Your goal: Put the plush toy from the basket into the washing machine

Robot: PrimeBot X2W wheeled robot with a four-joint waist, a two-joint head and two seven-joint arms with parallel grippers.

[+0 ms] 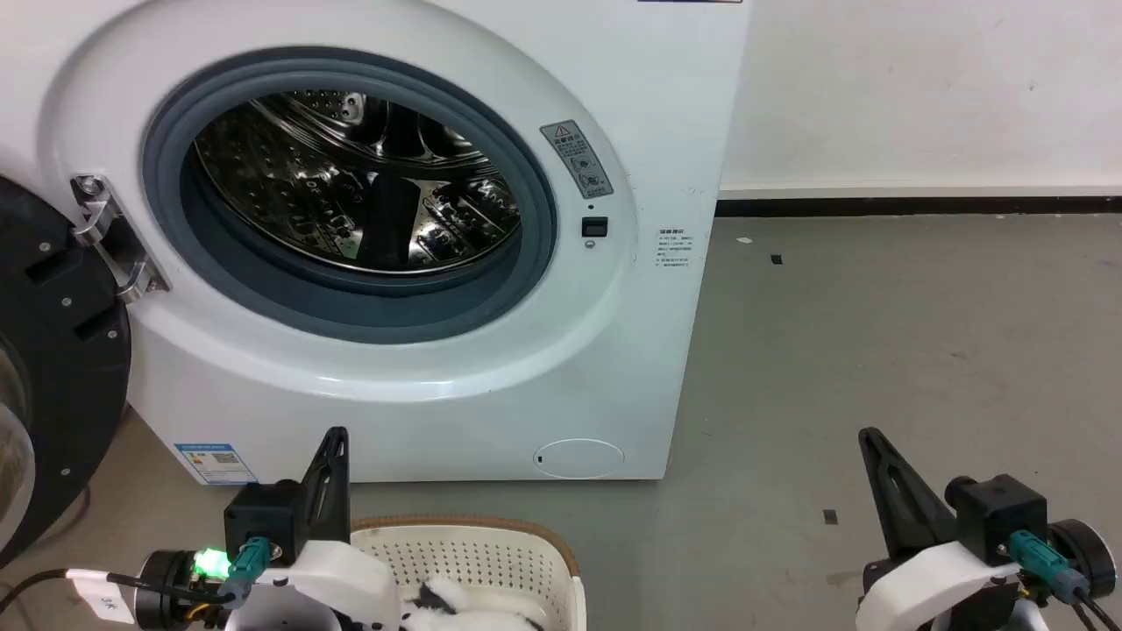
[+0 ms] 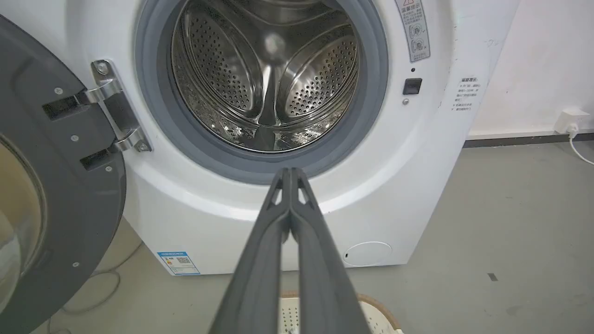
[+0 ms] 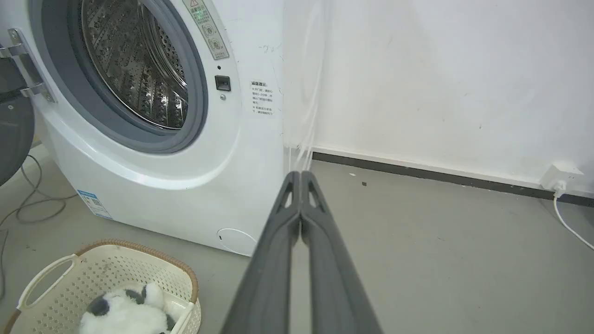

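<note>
Plush toy [image 3: 121, 316] lies in the basket [image 3: 111, 271] on the floor [image 1: 877, 333]. Left tool [image 2: 290, 175], above the basket, and right tool [image 3: 300, 176], over bare floor, have fingers pressed together, gripping nothing. Beyond, the washing machine [image 1: 421, 412] stands with its door [image 1: 53, 368] swung open and steel drum [image 1: 351, 184] exposed.

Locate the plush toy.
The toy lies in the basket in front of the washer, lower left in the right wrist view; in the head view, bottom centre, beside the left end effector.
</note>
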